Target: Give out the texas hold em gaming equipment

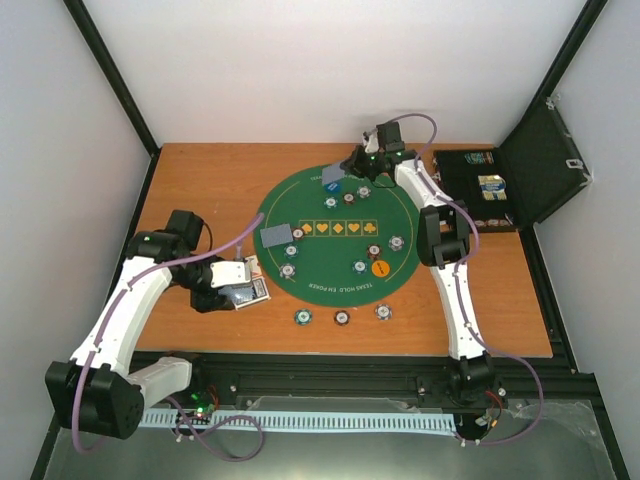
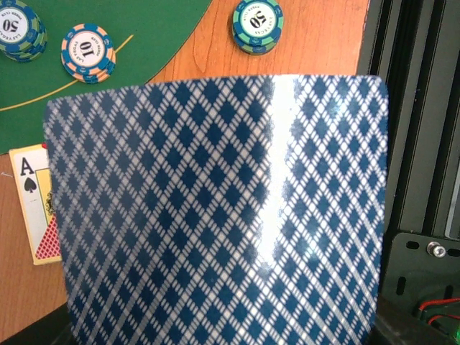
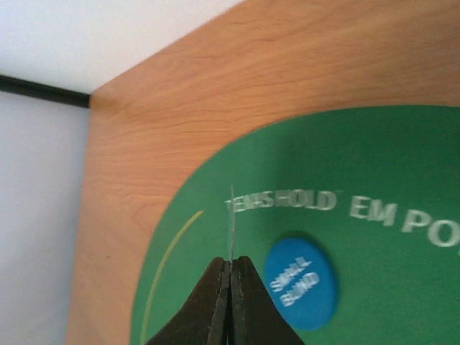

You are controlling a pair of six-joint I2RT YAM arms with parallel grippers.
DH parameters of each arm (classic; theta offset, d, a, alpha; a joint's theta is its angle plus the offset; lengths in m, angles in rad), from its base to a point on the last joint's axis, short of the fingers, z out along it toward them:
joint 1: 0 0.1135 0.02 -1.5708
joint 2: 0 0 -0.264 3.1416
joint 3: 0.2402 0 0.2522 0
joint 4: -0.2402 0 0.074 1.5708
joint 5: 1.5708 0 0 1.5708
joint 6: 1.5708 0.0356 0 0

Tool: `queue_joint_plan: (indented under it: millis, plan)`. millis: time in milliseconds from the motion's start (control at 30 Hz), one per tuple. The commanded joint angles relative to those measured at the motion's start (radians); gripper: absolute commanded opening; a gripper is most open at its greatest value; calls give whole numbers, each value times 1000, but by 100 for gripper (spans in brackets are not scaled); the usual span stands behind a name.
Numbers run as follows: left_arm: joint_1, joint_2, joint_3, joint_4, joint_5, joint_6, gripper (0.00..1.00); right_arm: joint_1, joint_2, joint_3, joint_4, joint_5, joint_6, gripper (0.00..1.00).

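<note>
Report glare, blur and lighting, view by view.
Left wrist: a glare streak runs down the playing card filling the frame. Right wrist: the blue disc and mat lettering blur behind a thin edge-on card. Top external: evenly lit.

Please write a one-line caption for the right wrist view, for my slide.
Right fingers shut on a card seen edge-on above the green mat, beside the blue small-blind disc.

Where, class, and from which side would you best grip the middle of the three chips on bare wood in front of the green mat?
Probably across its rim, from straight above. The middle chip lies flat on the table, so only its round edge offers hold; the chips beside it stand apart.
</note>
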Motion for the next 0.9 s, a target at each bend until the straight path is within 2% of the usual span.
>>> queue_joint_plan:
  millis: [0,33,67,133,167,233,367,433,567,733,867]
  plan:
    - [2,6,56,-46,19,-5,14,-10,77,121,-119,47,-23,3]
    - [3,5,59,-49,19,-4,14,-10,79,122,-128,56,-31,5]
    - [2,2,59,-51,18,-3,14,-10,77,124,-146,74,-42,12]
    - [3,-3,60,-58,18,-3,14,-9,57,119,-186,111,-68,35]
    - [3,-6,61,-60,18,-2,14,-8,48,119,-212,137,-82,43]
    - [3,-13,62,-67,21,-3,14,-10,3,103,-255,191,-109,53]
    - [3,-31,58,-73,14,-4,13,-8,-180,-63,-244,271,-134,67]
    - [3,-38,57,-77,11,-2,14,-4,-304,-216,-183,251,-113,69]
    - [3,-49,61,-82,18,-7,13,57,-587,-624,43,139,-20,78]
    - [3,-52,65,-88,42,-16,13,223,-886,-1127,421,12,182,80]
    - [3,-52,63,-91,46,-19,13,399,-1044,-1398,683,1,349,83]
